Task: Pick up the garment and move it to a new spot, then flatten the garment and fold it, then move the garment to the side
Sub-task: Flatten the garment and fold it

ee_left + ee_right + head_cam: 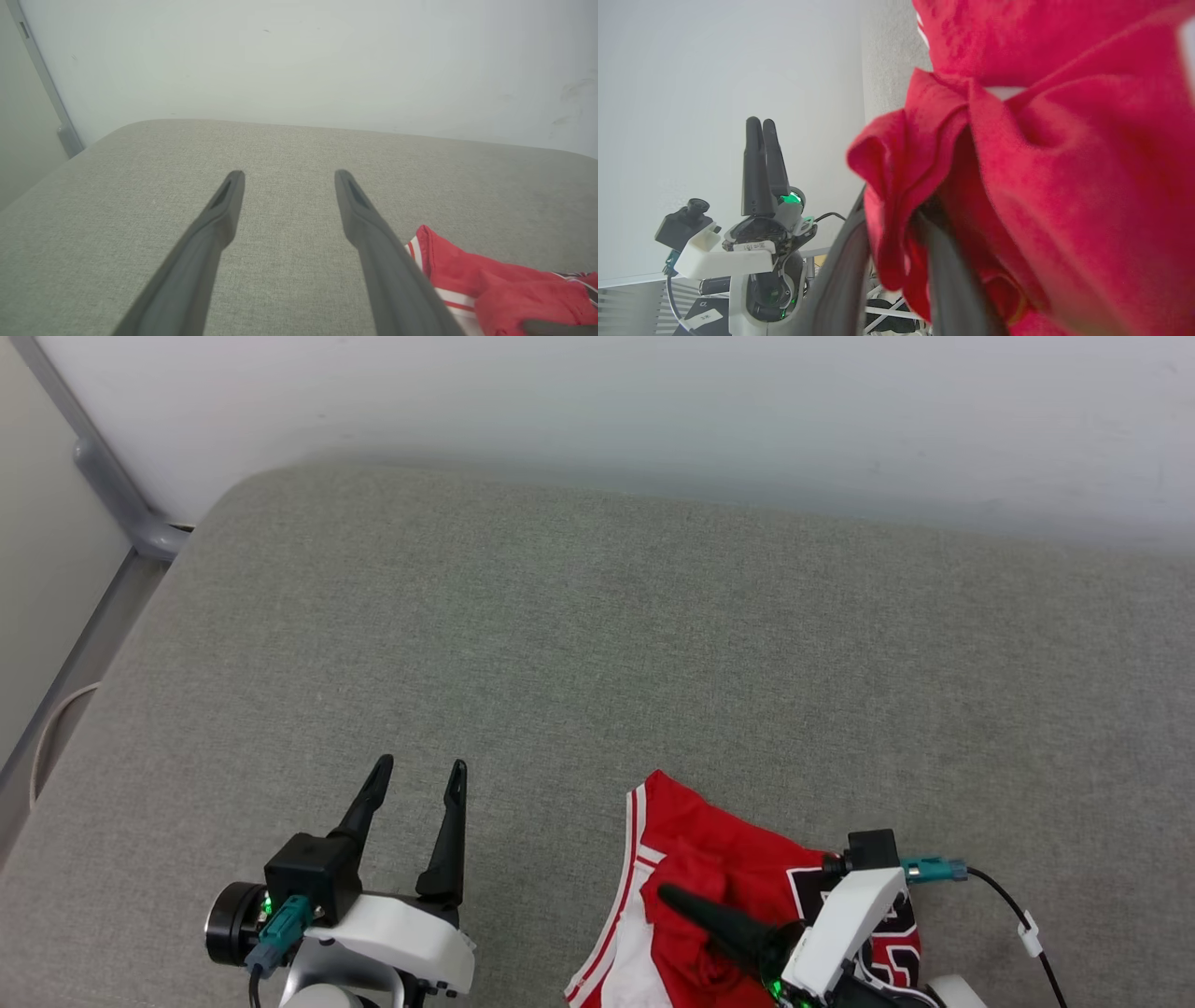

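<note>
The garment (709, 840) lies crumpled at the near edge of the grey upholstered surface (597, 644), right of its middle, with a white red-striped sleeve end turned toward the far edge and part of the black print showing. The right tool (677, 896) is clamped on a bunched red fold, and the cloth hides its fingertips in the right wrist view. The left tool (420, 763) hovers near the same edge, left of the garment, fingers apart and empty.

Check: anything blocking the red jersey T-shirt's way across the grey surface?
Nothing visible does. The right gripper grips the red jersey T-shirt; the grey fabric surface beyond lies bare; the open left gripper stands apart.
</note>
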Tool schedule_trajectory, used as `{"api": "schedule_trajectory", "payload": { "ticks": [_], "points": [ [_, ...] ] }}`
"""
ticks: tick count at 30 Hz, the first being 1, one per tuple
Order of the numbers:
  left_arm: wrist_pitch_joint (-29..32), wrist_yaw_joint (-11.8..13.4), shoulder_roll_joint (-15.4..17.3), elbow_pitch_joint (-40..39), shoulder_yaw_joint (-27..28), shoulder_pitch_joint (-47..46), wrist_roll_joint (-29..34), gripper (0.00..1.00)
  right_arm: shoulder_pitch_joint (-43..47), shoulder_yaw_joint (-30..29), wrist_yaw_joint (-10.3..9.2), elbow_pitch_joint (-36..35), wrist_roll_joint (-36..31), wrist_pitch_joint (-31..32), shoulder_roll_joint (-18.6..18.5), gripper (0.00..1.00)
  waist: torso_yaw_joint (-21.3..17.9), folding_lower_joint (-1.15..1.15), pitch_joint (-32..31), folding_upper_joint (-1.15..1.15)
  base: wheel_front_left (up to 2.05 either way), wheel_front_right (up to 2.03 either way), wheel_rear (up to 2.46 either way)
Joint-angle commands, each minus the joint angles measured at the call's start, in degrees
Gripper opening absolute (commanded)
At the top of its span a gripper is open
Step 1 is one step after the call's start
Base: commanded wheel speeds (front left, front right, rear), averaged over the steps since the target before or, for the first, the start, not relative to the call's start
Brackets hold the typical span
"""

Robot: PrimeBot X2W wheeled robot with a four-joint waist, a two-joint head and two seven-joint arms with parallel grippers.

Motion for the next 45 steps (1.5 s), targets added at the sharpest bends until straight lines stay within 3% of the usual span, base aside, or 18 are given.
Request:
{"api": "schedule_trajectory", "payload": {
  "ticks": [1,6,11,17,22,28,32,37,45],
  "points": [
    [-0.3,-0.2,-0.1,0.3,0.2,-0.5,0.0,1.00,-0.9,0.1,-0.01,0.2,-0.2,-0.6,0.0,1.00,-0.1,0.00,0.0,0.00,0.00,0.00,0.00],
    [-0.5,-0.8,-0.6,1.3,0.8,-0.3,0.4,1.00,-1.5,0.9,-0.01,-1.7,-0.6,-3.6,-0.3,1.00,-0.9,0.00,-0.8,0.00,0.00,0.00,0.00],
    [-0.6,-1.1,-0.6,1.9,1.2,0.2,0.7,1.00,-2.1,1.4,-0.02,-5.2,-4.5,-7.9,-2.8,1.00,-1.9,0.00,-2.2,0.00,0.00,0.00,0.00],
    [-0.7,-0.6,-0.1,2.5,1.6,1.6,1.3,1.00,-2.8,-1.1,-0.02,-5.1,-18.6,-19.5,-7.8,1.00,-3.6,0.00,-4.4,0.00,0.00,0.00,0.00],
    [-0.7,0.3,0.7,2.7,1.9,2.8,1.9,1.00,-0.8,-8.2,-0.02,-4.2,-32.8,-27.6,-10.4,1.00,-5.4,0.00,-6.0,0.00,0.00,0.00,0.00],
    [-0.7,1.3,1.5,2.3,3.2,3.7,2.3,1.00,3.3,-20.2,-0.02,-10.1,-49.2,-31.5,-9.3,1.00,-7.8,0.00,-7.0,0.00,0.00,0.00,0.00],
    [-0.6,1.8,1.9,2.1,3.8,4.2,2.9,1.00,6.8,-26.1,-0.02,-17.2,-58.0,-31.8,-6.6,1.00,-9.1,0.00,-7.4,0.00,0.00,0.00,0.00],
    [-0.6,1.9,2.1,2.3,5.2,5.1,3.1,1.00,12.4,-27.6,-0.02,-26.3,-66.4,-30.3,-4.1,1.00,-10.5,0.00,-8.3,0.00,0.00,0.00,0.00],
    [-0.6,1.4,1.5,2.8,6.2,7.4,3.9,1.00,19.6,-25.4,-0.02,-33.6,-70.0,-27.4,-2.1,1.00,-12.0,0.00,-9.3,0.00,0.00,0.00,0.00]
  ]
}}
